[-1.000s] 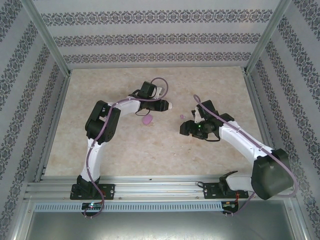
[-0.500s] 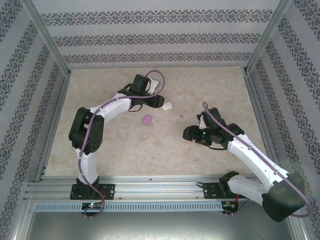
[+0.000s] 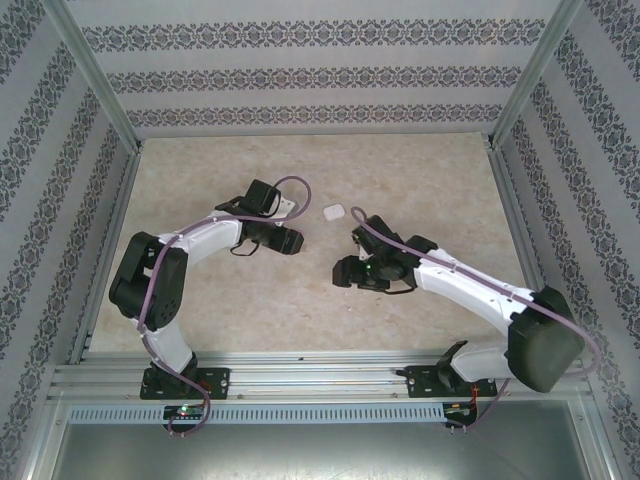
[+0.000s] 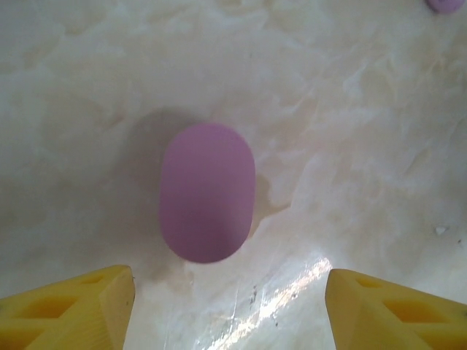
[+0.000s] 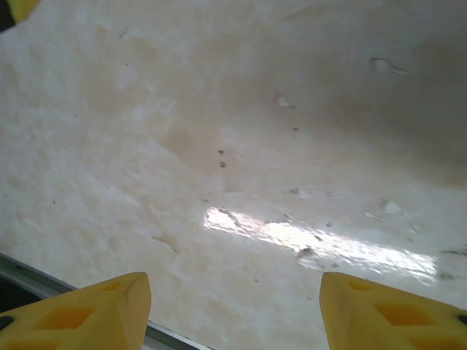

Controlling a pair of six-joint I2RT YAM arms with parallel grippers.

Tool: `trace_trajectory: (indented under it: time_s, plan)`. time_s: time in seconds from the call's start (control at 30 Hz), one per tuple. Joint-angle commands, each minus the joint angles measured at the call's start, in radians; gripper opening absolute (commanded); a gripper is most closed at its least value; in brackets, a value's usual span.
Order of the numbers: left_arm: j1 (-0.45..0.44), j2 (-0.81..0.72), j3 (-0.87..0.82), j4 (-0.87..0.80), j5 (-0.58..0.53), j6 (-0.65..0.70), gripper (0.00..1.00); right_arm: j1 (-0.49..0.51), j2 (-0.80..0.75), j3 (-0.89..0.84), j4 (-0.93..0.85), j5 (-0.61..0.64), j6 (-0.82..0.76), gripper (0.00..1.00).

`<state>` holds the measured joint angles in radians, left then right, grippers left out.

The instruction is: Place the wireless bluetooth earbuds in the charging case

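nearest the bases, the right gripper (image 5: 233, 295) hangs low over the table (image 3: 440, 170) with its 2 yellow fingers (image 5: 87, 306) wide apart and nothing between them. under it i see just bare pale stone with a few tiny light specks, too small to tell if any is an earbud. a bit further out, the left gripper (image 4: 230, 295) is spread wide too and holds nothing. right in front of it lies the purple case (image 4: 206, 191), a smooth egg shape lying flat on the table, and it looks shut. its long side points straight away from the gripper, so the 2 fingers would close on its long sides. it sits a little left of the middle of the gap, ahead of the finger tips and not touching them. so the left arm is much the closer one to this case, and i think it has to go forward and down a bit before it can squeeze. a small purple bit (image 4: 444, 4) lies further off, to the right. furthest of all, the white case (image 3: 333, 211) rests alone on the table, past both grippers and apart from them.
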<state>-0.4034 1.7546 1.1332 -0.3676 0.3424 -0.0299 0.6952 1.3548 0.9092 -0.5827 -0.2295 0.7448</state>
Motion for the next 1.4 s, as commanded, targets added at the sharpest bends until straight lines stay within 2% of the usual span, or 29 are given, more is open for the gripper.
trace_trajectory:
  time_s: [0.0, 0.33, 0.6, 0.83, 1.17, 1.37]
  plan:
    - [0.012, -0.019, -0.012, -0.007, 0.012, 0.027, 0.71, 0.01, 0.025, 0.039, 0.003, -0.001, -0.018, 0.63]
    - [0.012, 0.102, 0.047, -0.002, 0.042, 0.098, 0.75, -0.006, -0.012, -0.021, 0.031, 0.013, -0.009, 0.63]
    - [0.014, 0.227, 0.185, -0.041, 0.038, 0.139, 0.75, -0.06, -0.029, -0.056, 0.047, -0.004, -0.014, 0.63]
    - [0.013, 0.286, 0.266, -0.106, 0.036, 0.158, 0.62, -0.128, -0.047, -0.075, 0.055, -0.037, -0.025, 0.63]
    - [0.001, 0.277, 0.2, -0.073, 0.033, 0.114, 0.64, -0.209, -0.074, -0.106, 0.084, -0.089, -0.027, 0.63]
    - [-0.008, 0.277, 0.175, -0.062, 0.02, 0.101, 0.56, -0.226, -0.092, -0.126, 0.103, -0.112, -0.007, 0.64]
